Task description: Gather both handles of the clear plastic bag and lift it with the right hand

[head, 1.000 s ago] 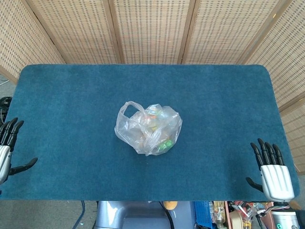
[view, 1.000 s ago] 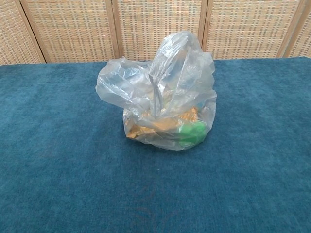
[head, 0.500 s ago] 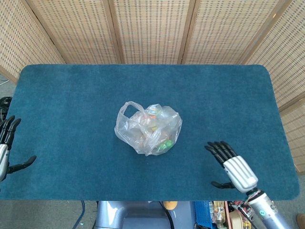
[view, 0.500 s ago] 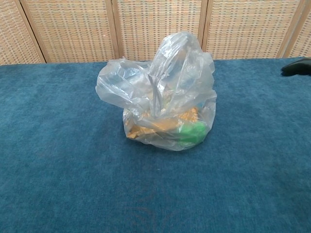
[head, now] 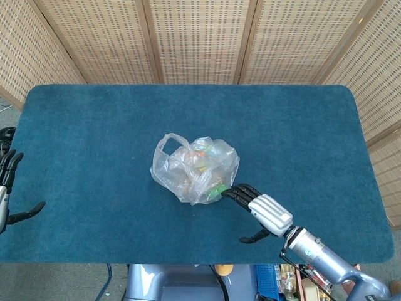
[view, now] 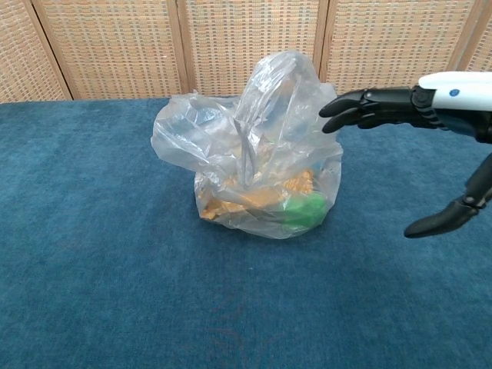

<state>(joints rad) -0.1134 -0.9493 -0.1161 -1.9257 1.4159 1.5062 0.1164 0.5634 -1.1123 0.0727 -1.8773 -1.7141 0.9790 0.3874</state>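
The clear plastic bag (head: 195, 170) (view: 250, 161) sits in the middle of the blue table, holding orange and green items. One handle loop (head: 168, 145) lies at its far left in the head view; the other stands upright (view: 269, 92) in the chest view. My right hand (head: 262, 212) (view: 430, 123) is open, fingers spread and stretched toward the bag's near right side. Its fingertips (head: 227, 192) reach the bag's edge, and I cannot tell whether they touch it. My left hand (head: 6, 194) hangs open at the table's left edge, far from the bag.
The blue cloth table (head: 94, 138) spreads wide around the bag. Wicker screen panels (head: 200, 37) stand behind its far edge. Clutter (head: 288, 276) shows on the floor below the near edge.
My right hand has swept left from the table's near right corner up to the bag's right side, and it has come into the chest view. The left hand drifted slightly outward. The bag lies unmoved.
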